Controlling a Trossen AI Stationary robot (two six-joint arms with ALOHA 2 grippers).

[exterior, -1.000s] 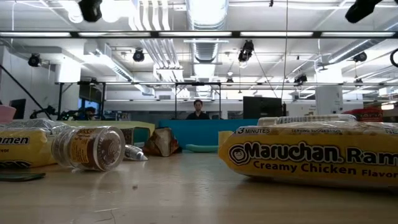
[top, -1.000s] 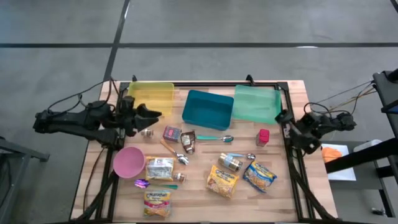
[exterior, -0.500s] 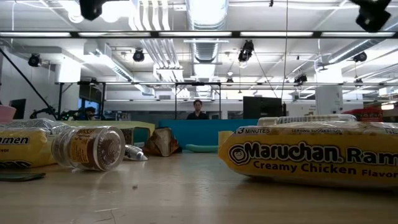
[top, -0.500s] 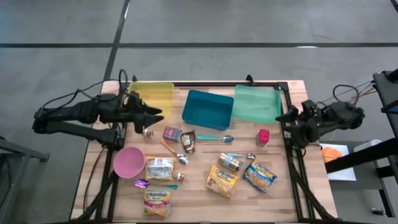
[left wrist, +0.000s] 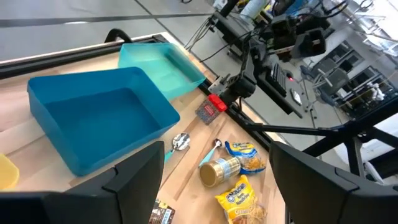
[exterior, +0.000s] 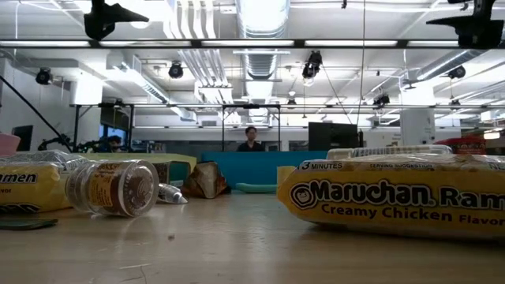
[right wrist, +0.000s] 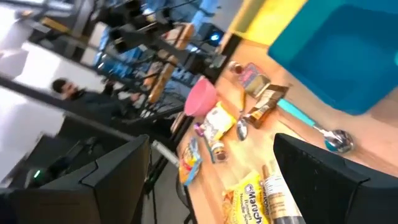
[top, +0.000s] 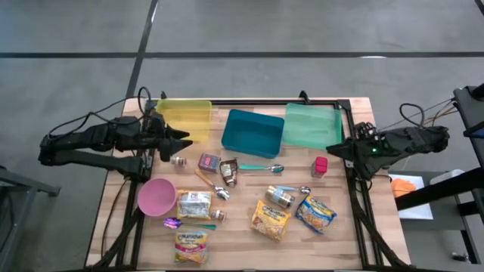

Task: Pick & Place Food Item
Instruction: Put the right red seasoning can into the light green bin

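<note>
Food items lie loose on the wooden table: ramen packets, a jar on its side, a brown packet and a small red box. My left gripper hangs open above the table's left edge, beside the yellow bin. My right gripper hangs open above the right edge, near the green bin. Both point nearly level toward the table's middle, with nothing between their fingers.
A blue bin stands between the yellow and green ones at the far edge. A pink bowl sits at the left, and a teal-handled spoon lies mid-table. A black frame rail runs along the right side. A person sits far behind the table.
My right gripper has sunk, rolled, and tipped up from pointing down to nearly level, now reaching toward the table's left. My left gripper has tipped up toward level with little travel. Both stay open. Nothing on the table has moved.
</note>
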